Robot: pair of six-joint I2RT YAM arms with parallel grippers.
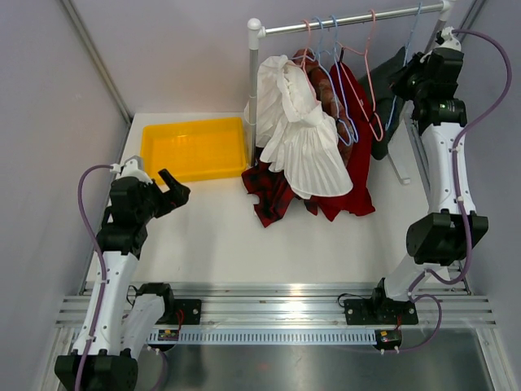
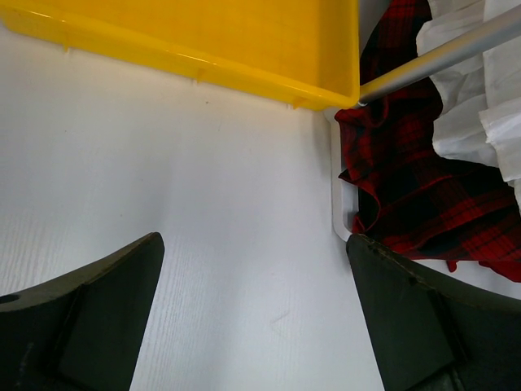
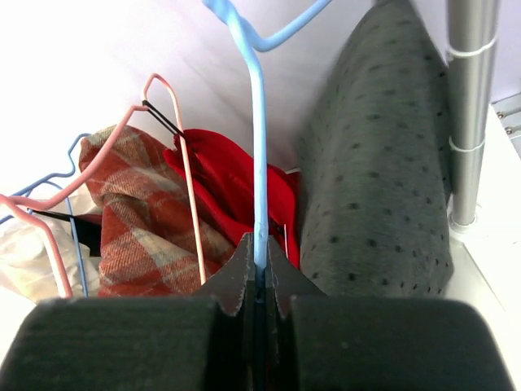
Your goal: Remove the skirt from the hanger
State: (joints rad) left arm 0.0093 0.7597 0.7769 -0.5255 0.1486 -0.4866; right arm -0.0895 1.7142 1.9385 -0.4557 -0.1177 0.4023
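A dark grey dotted skirt [image 1: 391, 91] hangs on a light blue wire hanger [image 1: 412, 39] at the right end of the rail [image 1: 350, 20]. In the right wrist view the skirt [image 3: 376, 163] hangs just right of the hanger's straight wire [image 3: 259, 147]. My right gripper [image 1: 409, 79] is up at the rail. Its jaws are shut on the blue hanger wire, as the right wrist view [image 3: 260, 244] shows. My left gripper [image 1: 175, 189] is open and empty, well above the white table near the yellow bin, as the left wrist view [image 2: 254, 244] shows.
A yellow bin [image 1: 195, 147] sits at the back left. A white pleated garment [image 1: 305, 142], a red plaid one [image 1: 273, 191], a tan plaid one [image 3: 138, 212] and a red one [image 1: 354, 163] hang or droop from pink and blue hangers. The rack post [image 3: 468, 122] stands right of the skirt.
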